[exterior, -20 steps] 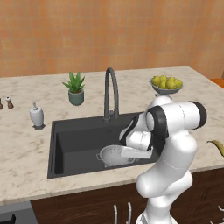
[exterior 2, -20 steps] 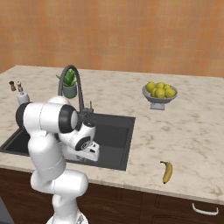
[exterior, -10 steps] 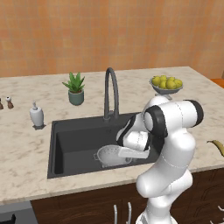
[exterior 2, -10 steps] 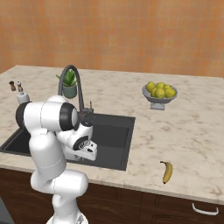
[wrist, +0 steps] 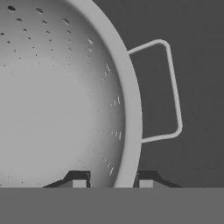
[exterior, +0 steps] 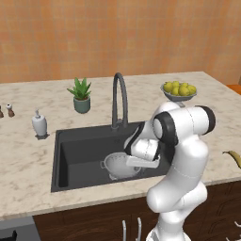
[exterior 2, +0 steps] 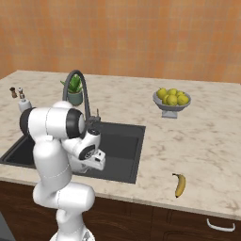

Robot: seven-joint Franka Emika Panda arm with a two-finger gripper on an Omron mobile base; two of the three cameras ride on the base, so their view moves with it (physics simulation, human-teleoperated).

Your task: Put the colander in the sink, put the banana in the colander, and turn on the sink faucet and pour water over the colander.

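From the left base view I see the gripper [exterior: 126,160] down inside the sink [exterior: 75,155], at the colander [exterior: 121,165], which sits low in the dark basin toward its near right side, well in front of the sink faucet [exterior: 120,100]. Whether the bowl rests on the basin floor I cannot tell from here. A tip of the banana [exterior: 234,156] shows at the counter's right edge.

From the right base view the banana [exterior 2: 180,184] lies on the marble counter [exterior 2: 207,155], well apart from the sink [exterior 2: 127,148] and to the arm's right, near the front edge. Its long axis runs roughly front to back. That is the relation I am steering by: the fruit is off to the right of the gripper, so I judge the next reach must swing that way once the colander is let go. A grey fruit bowl [exterior 2: 172,101] stands farther back.

In the hand view the fingers [wrist: 78,180] straddle the colander's rim [wrist: 131,131], one inside the bowl, one outside, pinching it just beside the wire handle [wrist: 173,87].
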